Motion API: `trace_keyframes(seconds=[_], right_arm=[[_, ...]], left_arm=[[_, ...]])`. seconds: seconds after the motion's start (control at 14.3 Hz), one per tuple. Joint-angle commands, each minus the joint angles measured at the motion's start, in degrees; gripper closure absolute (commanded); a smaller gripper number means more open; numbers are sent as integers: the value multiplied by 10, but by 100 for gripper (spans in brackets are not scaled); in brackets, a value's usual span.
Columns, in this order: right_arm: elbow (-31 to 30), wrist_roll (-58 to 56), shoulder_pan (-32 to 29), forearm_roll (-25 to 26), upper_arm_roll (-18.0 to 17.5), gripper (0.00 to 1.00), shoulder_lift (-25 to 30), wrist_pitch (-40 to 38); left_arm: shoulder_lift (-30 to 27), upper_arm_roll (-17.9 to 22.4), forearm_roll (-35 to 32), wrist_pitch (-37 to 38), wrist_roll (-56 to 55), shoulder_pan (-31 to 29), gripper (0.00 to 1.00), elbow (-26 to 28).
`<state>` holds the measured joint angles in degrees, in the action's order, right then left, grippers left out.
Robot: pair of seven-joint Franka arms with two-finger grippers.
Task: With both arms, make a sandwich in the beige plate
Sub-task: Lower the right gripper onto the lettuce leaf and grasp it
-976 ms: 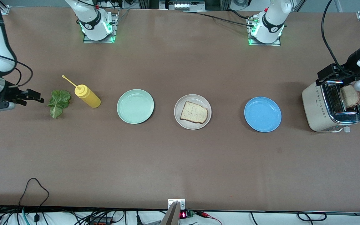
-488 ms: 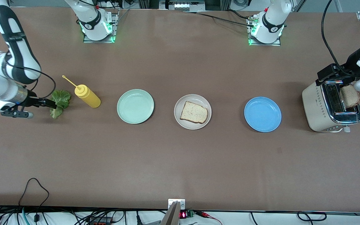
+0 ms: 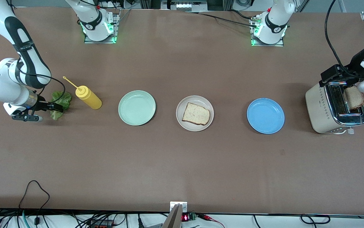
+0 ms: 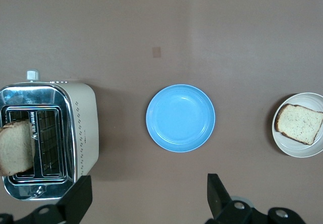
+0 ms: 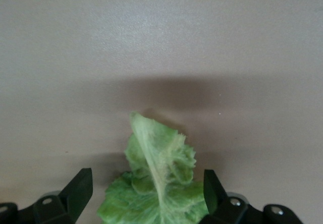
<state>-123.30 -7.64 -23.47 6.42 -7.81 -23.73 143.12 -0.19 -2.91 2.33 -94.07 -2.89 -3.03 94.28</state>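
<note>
The beige plate (image 3: 194, 113) at mid-table carries one toast slice (image 3: 196, 114); both also show in the left wrist view, plate (image 4: 299, 146) and slice (image 4: 299, 123). A second toast slice (image 3: 354, 97) stands in the toaster (image 3: 324, 110) at the left arm's end. My left gripper (image 3: 332, 77) hangs open over the toaster's edge, empty (image 4: 149, 199). A ruffled green lettuce leaf (image 3: 62, 97) lies at the right arm's end. My right gripper (image 3: 55, 107) is low over it, open, with the leaf (image 5: 159, 183) between its fingers (image 5: 81, 189).
A yellow squeeze bottle (image 3: 88, 97) lies right beside the lettuce, toward the plates. A mint-green plate (image 3: 137, 107) and a blue plate (image 3: 265, 116) flank the beige plate. Cables hang along the table's near edge.
My right arm has come down and its open gripper now straddles the lettuce leaf. The left arm has not moved.
</note>
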Motion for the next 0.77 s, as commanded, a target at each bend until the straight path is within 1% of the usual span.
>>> trace_keyframes(seconds=[0.0, 0.14, 0.28, 0.35, 0.42, 0.49, 0.56, 0.7], right_arm=[[-2, 11, -6, 23, -1, 37, -6, 10], [-2, 10, -8, 25, -1, 54, -11, 15], [-2, 11, -14, 45, 0, 69, -18, 24], [-1, 11, -16, 46, 0, 75, -22, 27], [-1, 10, -17, 47, 0, 84, -23, 27], [-1, 9, -17, 50, 0, 96, -21, 27], [1, 6, -17, 50, 0, 100, -19, 26], [2, -1, -17, 53, 0, 100, -6, 23]], left_arm=[[-1, -1, -4, 8, 9, -2, 0, -5], [-1, -2, -4, 8, 9, -2, 0, -5], [-1, -2, -4, 8, 9, -2, 0, -5], [-1, -2, -4, 9, 9, -2, 0, -5], [-1, -2, -4, 8, 9, -2, 0, -5], [-1, -2, -4, 8, 9, -2, 0, -5], [-1, -2, -4, 8, 9, -2, 0, -5], [-1, -2, -4, 8, 9, -2, 0, -5]])
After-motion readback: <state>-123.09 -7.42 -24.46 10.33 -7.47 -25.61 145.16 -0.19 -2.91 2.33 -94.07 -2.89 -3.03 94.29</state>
